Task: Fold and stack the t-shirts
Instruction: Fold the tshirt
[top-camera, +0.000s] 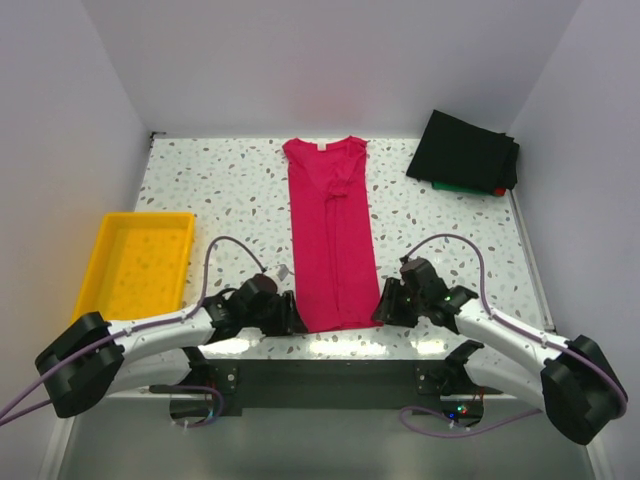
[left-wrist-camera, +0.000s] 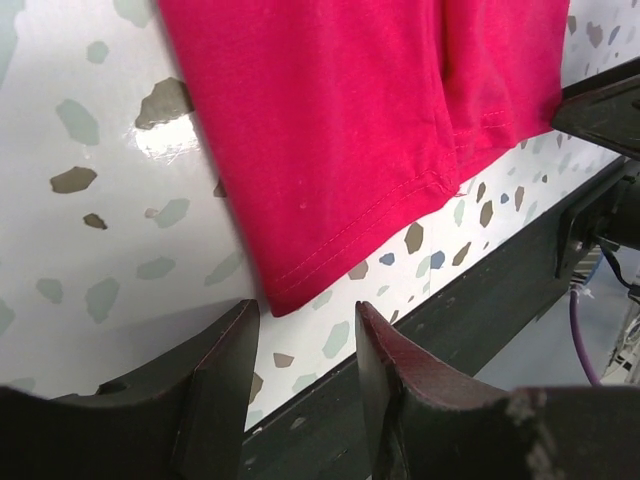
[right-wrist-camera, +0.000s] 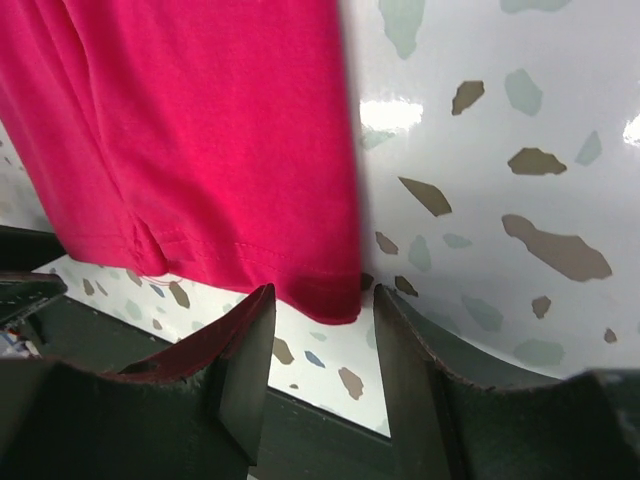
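So the pink t-shirt (top-camera: 330, 240) is lying flat down the middle of the table (top-camera: 230, 190), folded lengthwise into one long narrow strip. The collar with the little white tag is at the far end and the hem is right at the near edge. There's a bit of bunched cloth in the upper middle, otherwise it looks pretty smooth.

Both arms are down low at the near edge, one at each hem corner. The left jaws sit just beside the left corner, the right jaws just beside the right one.

In the left wrist view the two fingers (left-wrist-camera: 220, 385) are clearly apart, with nothing but table between them. The hem corner ends just short of the gap, so they're spread and holding nothing. The right wrist view is much the same. The fingers (right-wrist-camera: 245, 350) are spread and the hem corner lies right at the mouth of the gap, with nothing clamped on it. The cloth lies flat on the table at both corners.

The other t-shirts are a folded stack (top-camera: 465, 150) at the far right corner of the table. A black one is on top, with a green edge and a red edge peeking out underneath on the near side. It's well apart from the pink one.

The yellow tray (top-camera: 148, 216) sits on the left side of the table, near the left arm (top-camera: 150, 335).
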